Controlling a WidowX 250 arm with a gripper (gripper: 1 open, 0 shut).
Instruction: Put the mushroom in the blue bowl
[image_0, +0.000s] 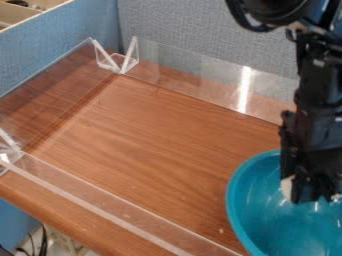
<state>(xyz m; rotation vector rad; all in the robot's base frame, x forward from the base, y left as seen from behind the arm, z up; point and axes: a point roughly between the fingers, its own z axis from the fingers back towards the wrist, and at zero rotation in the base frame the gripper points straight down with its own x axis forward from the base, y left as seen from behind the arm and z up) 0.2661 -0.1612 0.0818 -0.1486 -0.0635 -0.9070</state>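
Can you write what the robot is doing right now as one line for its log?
task: mushroom to bowl | gripper: over bowl | mushroom: pale bit at fingertips, looks held | release: not yet

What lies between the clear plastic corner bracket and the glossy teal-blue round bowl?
Brown wooden tabletop lies between the bracket and the bowl, as the camera view shows.
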